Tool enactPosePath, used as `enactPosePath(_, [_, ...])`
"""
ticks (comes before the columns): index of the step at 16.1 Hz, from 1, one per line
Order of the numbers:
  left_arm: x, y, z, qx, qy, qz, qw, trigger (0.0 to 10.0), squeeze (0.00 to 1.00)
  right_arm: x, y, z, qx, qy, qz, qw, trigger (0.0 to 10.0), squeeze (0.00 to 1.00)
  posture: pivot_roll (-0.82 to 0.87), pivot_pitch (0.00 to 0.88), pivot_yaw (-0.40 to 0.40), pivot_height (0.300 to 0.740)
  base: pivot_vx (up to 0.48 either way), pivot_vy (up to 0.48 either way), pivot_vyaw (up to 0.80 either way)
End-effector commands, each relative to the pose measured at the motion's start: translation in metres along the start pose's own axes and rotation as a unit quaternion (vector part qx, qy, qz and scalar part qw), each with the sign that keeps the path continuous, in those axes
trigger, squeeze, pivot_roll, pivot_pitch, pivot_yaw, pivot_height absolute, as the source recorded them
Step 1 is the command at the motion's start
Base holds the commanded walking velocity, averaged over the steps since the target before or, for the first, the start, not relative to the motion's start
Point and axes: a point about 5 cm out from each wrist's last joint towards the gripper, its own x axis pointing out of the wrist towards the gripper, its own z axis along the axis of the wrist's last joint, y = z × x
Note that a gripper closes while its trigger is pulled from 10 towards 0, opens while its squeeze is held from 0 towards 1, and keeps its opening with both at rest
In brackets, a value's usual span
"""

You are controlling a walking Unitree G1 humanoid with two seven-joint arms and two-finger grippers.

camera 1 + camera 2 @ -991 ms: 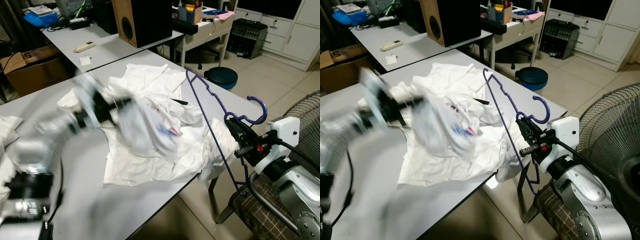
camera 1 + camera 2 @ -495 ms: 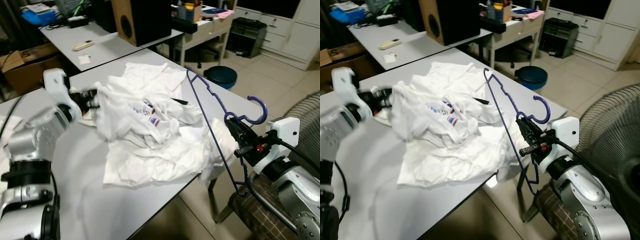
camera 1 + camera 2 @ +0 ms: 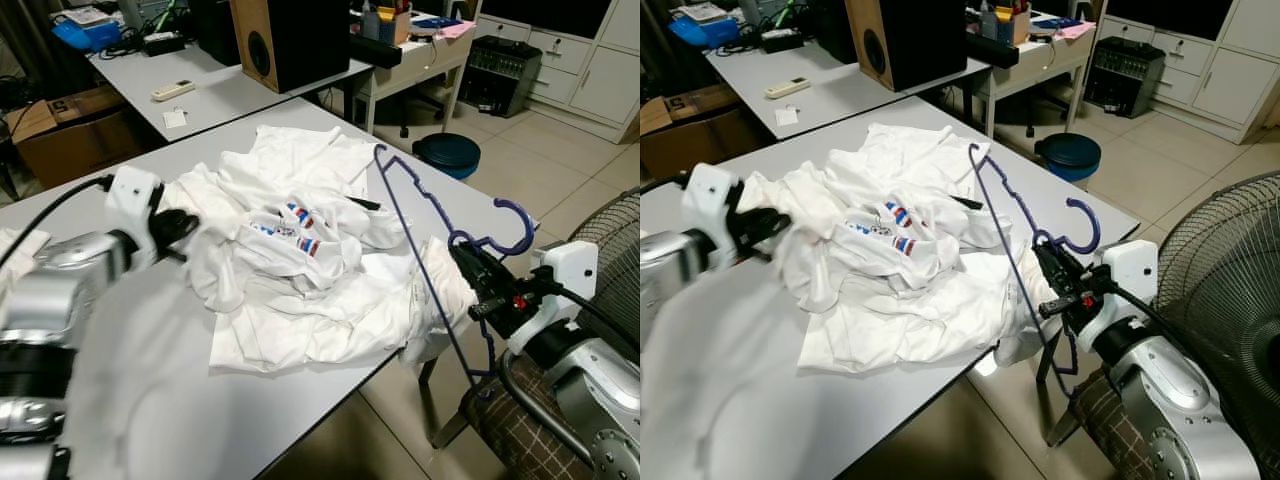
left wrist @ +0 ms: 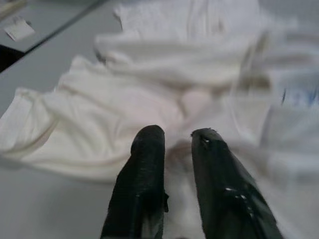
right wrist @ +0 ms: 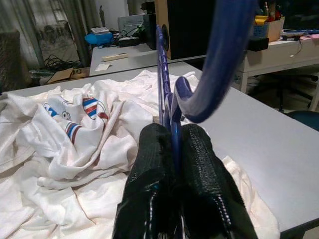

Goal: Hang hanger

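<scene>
Hanger (image 3: pixel 425 235) first: it's purple, pinched at the neck just below its hook by my right gripper (image 3: pixel 468 266), whose two black fingers (image 5: pixel 199 169) are pressed tight on either side of the plastic. It stands tilted, its frame slanting over the near right corner of the grey table (image 3: pixel 150 400), with the hook curling up beside the gripper. I see the top end of the frame reaching over the heap of white shirts (image 3: pixel 300 270) and the low end hanging past the table edge by the checked chair (image 3: pixel 520 430). On the other side, my left gripper (image 4: pixel 174 142) sits at the left edge of the heap, fingers (image 4: pixel 144 174) a little apart with white cloth lying between and under them; I can't tell whether they actually grip it. One shirt shows a small red and blue print (image 3: pixel 300 225).
</scene>
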Motion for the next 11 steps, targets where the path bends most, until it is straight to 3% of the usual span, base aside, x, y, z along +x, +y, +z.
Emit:
enactPosePath(1, [-0.005,0.002,-0.003,0.031,0.023,-0.005,0.999,10.0,1.00,-0.001,0.002,0.003,0.000,-0.006,0.005,1.000,10.0,0.00,-0.03,0.000,0.091,0.740,0.000,0.000,0.00])
enactPosePath(2, [-0.011,0.005,-0.004,0.050,0.038,-0.016,0.998,10.0,1.00,-0.001,0.002,0.003,0.001,-0.005,0.005,1.000,10.0,0.00,-0.03,0.000,0.091,0.740,0.000,0.000,0.00])
enactPosePath(3, [-0.016,0.003,0.001,0.041,0.023,-0.045,0.998,10.0,1.00,-0.001,0.002,0.002,0.002,-0.004,0.006,1.000,10.0,0.00,-0.03,0.000,0.091,0.740,0.000,0.000,0.00])
enactPosePath(6, [-0.022,-0.020,0.015,0.018,-0.040,-0.148,0.988,10.0,1.00,0.000,0.003,0.002,0.002,-0.004,0.010,1.000,10.0,0.00,-0.02,0.000,0.085,0.740,0.000,0.000,0.00])
enactPosePath(7, [-0.023,-0.039,0.013,0.030,-0.039,-0.205,0.978,10.0,0.90,0.001,0.004,0.002,0.002,-0.004,0.013,1.000,10.0,0.00,-0.01,0.000,0.083,0.740,0.000,0.000,0.00])
enactPosePath(8, [-0.020,-0.048,0.009,0.036,-0.029,-0.219,0.975,10.0,0.00,0.002,0.004,0.002,0.002,-0.004,0.014,1.000,10.0,0.00,-0.01,0.000,0.083,0.740,0.000,0.000,0.00])
enactPosePath(11, [-0.001,-0.067,-0.014,0.079,0.018,-0.190,0.978,10.0,0.00,0.003,0.006,0.002,0.000,-0.004,0.019,1.000,10.0,0.00,-0.02,0.000,0.088,0.740,0.000,0.000,0.00])
